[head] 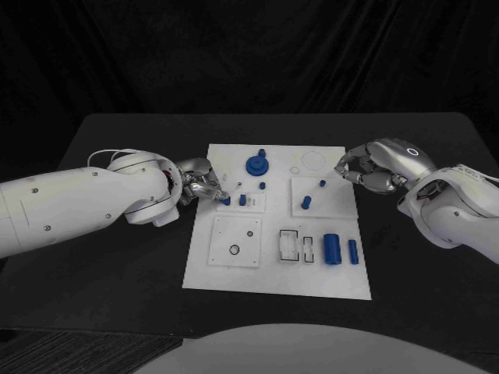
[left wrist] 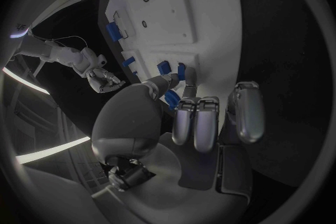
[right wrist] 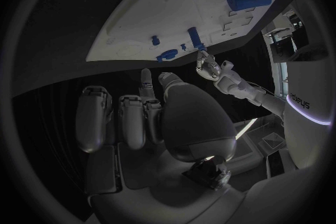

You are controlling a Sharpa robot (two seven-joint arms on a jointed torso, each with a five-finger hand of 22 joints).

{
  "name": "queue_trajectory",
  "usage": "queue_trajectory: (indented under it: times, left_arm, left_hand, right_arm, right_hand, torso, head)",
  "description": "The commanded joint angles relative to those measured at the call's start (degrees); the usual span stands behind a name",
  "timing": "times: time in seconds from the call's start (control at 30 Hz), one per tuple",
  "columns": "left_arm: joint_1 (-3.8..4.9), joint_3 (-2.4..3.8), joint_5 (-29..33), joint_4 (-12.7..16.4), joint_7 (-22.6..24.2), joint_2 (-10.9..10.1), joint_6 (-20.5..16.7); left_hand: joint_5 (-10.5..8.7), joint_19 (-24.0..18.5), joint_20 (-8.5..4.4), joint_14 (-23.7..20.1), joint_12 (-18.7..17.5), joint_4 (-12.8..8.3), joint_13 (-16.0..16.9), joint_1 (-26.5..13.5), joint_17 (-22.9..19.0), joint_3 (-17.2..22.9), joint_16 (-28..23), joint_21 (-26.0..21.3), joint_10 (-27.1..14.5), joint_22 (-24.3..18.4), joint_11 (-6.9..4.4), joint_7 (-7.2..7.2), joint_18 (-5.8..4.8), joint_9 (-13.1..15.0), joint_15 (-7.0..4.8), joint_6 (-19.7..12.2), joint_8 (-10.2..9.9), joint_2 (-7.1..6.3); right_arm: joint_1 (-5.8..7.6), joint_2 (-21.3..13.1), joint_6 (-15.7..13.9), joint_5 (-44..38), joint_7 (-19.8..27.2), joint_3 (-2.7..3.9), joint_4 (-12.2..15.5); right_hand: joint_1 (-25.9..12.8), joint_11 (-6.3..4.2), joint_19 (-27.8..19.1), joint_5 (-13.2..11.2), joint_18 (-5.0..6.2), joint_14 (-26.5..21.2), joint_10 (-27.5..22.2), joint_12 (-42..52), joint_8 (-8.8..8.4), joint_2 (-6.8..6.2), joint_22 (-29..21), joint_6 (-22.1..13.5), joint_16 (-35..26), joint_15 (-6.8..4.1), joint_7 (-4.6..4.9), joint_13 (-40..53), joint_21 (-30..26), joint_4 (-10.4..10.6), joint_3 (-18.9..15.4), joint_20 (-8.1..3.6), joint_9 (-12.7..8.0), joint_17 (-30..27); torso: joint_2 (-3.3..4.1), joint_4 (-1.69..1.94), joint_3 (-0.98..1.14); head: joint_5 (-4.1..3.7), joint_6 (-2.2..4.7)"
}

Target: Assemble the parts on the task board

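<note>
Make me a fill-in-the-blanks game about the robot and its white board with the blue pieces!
1. The task board lies on a table whose colour is ____.
2. The hand whose fingertips are at a small blue piece near the board's edge is the ____ hand.
3. The right hand has its fingers curled in and holds ____.
4. The big blue cylinder on the board is lying ____, not standing up.

Missing words: black; left; nothing; down

Head camera looks down; 2 wrist cameras sit close behind hands (all share task board (head: 277, 226)).
</note>
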Motion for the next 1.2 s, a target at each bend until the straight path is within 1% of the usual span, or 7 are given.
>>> queue_trajectory:
  times: [0.03, 0.5, 0.57, 0.7, 0.8, 1.07, 1.2]
  left_arm:
    - [-0.21, -0.07, -0.1, 0.2, -0.3, -0.2, 1.4]
    - [-0.33, -0.07, -0.1, 0.2, -0.3, -0.1, 1.6]
    - [-0.34, -0.07, -0.1, 0.2, -0.3, 0.0, 1.6]
    - [-0.36, -0.07, -0.1, 0.1, -0.2, 0.2, 1.5]
    - [-0.37, -0.07, -0.1, 0.0, -0.1, 0.4, 1.5]
    - [-0.40, -0.07, -0.1, -0.3, -0.1, 0.6, 1.6]
    - [-0.42, -0.07, -0.1, -0.4, -0.3, 0.7, 1.8]
  left_hand:
    - [0.27, 0.0, -0.21, 6.1, 0.2, -1.7, 15.1, -0.1, 15.1, 2.0, 0.2, -0.3, 6.2, 10.4, -0.28, -0.34, 0.93, 0.1, -0.46, 0.1, 0.1, 0.53]
    - [0.24, 0.0, -0.21, 6.1, 0.2, -1.7, 15.1, -0.1, 15.1, 2.1, 0.2, -0.4, 6.2, 10.4, -0.26, -0.31, 0.96, 0.1, -0.45, 0.0, 0.1, 0.54]
    - [-0.65, -0.1, -0.17, 6.1, 0.2, -1.3, 15.1, -0.4, 15.1, 1.8, 0.2, -0.4, 6.2, 10.4, -0.17, -0.23, 0.95, 0.2, -0.39, -0.1, 0.0, 0.59]
    - [-7.75, -0.3, 0.05, 6.1, 0.2, 2.9, 15.1, -3.7, 15.1, -3.7, 0.2, -0.7, 6.2, 10.3, 0.01, -0.17, 0.97, -0.3, -0.15, 0.0, -0.3, 1.10]
    - [-11.21, -0.3, 0.11, 6.1, 0.2, 5.3, 15.1, -3.9, 15.1, -9.1, 0.2, -0.7, 6.2, 10.3, 0.06, -0.10, 0.98, -1.2, -0.11, 0.3, -1.0, 1.94]
    - [-16.07, -0.2, 0.29, 6.1, 0.2, 10.9, 15.1, -6.4, 15.1, -17.2, 0.2, -0.7, 6.2, 10.3, 0.35, 0.20, 0.98, -2.3, 0.11, 1.0, -1.7, 2.88]
    - [-16.75, -0.1, 0.30, 6.1, 0.2, 12.0, 15.1, -6.7, 15.1, -18.9, 0.2, -0.6, 6.2, 10.4, 0.33, 0.11, 0.97, -2.2, 0.09, 1.3, -1.5, 3.22]
  right_arm:
    - [-0.14, 0.0, -0.9, -0.1, -0.4, 0.04, 0.0]
    - [-0.18, 0.0, -0.8, -0.1, -0.5, 0.04, -0.1]
    - [-0.18, 0.0, -0.8, -0.1, -0.5, 0.04, -0.1]
    - [-0.19, 0.1, -0.8, -0.1, -0.5, 0.04, -0.1]
    - [-0.20, 0.1, -0.8, -0.1, -0.5, 0.04, -0.1]
    - [-0.20, 0.1, -0.7, -0.1, -0.5, 0.04, -0.1]
    - [-0.20, 0.1, -0.7, -0.1, -0.5, 0.04, -0.1]
  right_hand:
    - [0.4, -0.07, 1.8, 0.3, -0.65, 4.6, 5.6, -0.1, -0.39, -0.04, 11.8, 0.5, -0.2, -0.05, -0.10, 14.5, -0.3, 0.0, 0.2, 0.10, -0.1, 8.5]
    - [0.4, -0.08, 1.9, 0.4, -0.67, 4.6, 5.6, -0.1, -0.41, -0.08, 11.8, 0.5, -0.2, -0.05, -0.11, 14.5, -0.2, 0.0, 0.2, 0.10, -0.1, 8.5]
    - [0.4, -0.08, 1.9, 0.4, -0.67, 4.6, 5.6, -0.1, -0.41, -0.08, 11.8, 0.5, -0.2, -0.05, -0.11, 14.5, -0.2, 0.0, 0.2, 0.10, -0.1, 8.5]
    - [0.4, -0.08, 1.9, 0.4, -0.67, 4.6, 5.6, -0.1, -0.41, -0.08, 11.8, 0.5, -0.2, -0.05, -0.11, 14.5, -0.2, 0.0, 0.2, 0.10, -0.1, 8.5]
    - [0.4, -0.08, 1.9, 0.4, -0.66, 4.6, 5.6, -0.1, -0.41, -0.09, 11.8, 0.5, -0.2, -0.05, -0.12, 14.5, -0.2, 0.0, 0.3, 0.11, -0.1, 8.5]
    - [0.4, -0.08, 1.9, 0.4, -0.67, 4.6, 5.7, 0.0, -0.42, -0.10, 11.8, 0.5, -0.2, -0.05, -0.12, 14.6, -0.2, 0.0, 0.3, 0.11, -0.1, 8.5]
    - [0.5, -0.09, 1.9, 0.4, -0.67, 4.6, 5.7, 0.0, -0.42, -0.12, 11.8, 0.5, -0.2, -0.05, -0.13, 14.6, -0.2, 0.0, 0.3, 0.10, -0.1, 8.5]
  torso:
    - [0.01, -0.03, 0.01]
    - [-0.12, 0.12, 0.05]
    - [-0.08, 0.10, 0.04]
    - [-0.06, 0.04, 0.03]
    - [-0.04, 0.02, 0.03]
    - [-0.01, 0.01, 0.05]
    - [0.00, 0.00, 0.06]
  head:
    - [0.04, 0.00]
    - [-0.12, 0.00]
    - [-0.08, 0.00]
    - [-0.05, 0.00]
    - [-0.05, 0.00]
    - [-0.20, 0.00]
    - [-0.22, 0.00]
